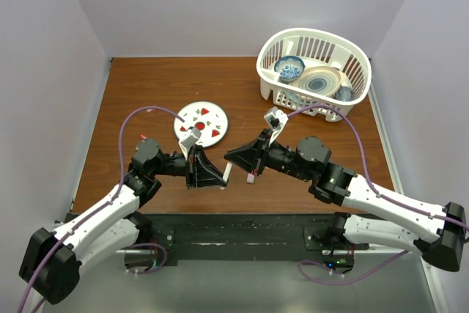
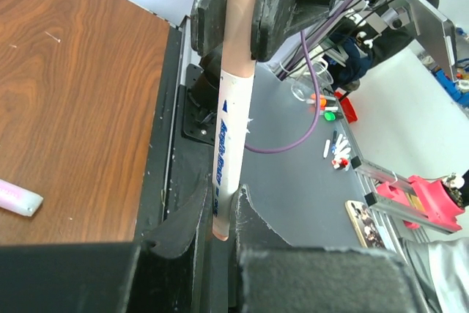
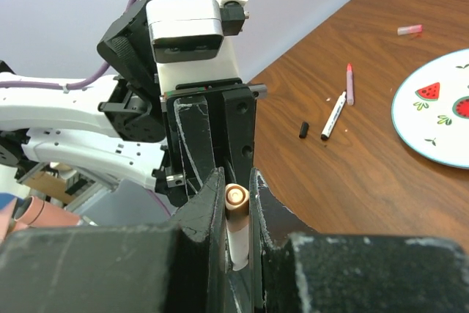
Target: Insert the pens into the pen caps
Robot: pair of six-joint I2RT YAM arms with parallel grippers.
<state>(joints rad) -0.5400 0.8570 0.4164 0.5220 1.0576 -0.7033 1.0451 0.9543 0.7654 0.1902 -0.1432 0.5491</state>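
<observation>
Thick pink-ended pen (image 2: 233, 108) held in the air above the counter (image 1: 146, 86), just 6 o'clock of centre: left fingers (image 2: 183, 225) clamp its lower end, right fingers (image 3: 209, 210) its upper. Capping appears under way; next, a straight, aligned push. White basket (image 1: 315, 64) at 1 o'clock, pale walls around.

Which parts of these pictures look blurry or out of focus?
Left wrist view: the left fingers at the bottom are soft, the pale pink pen crisp. Right wrist view: the right fingers blur up close. Top view: evenly lit, no glare.
</observation>
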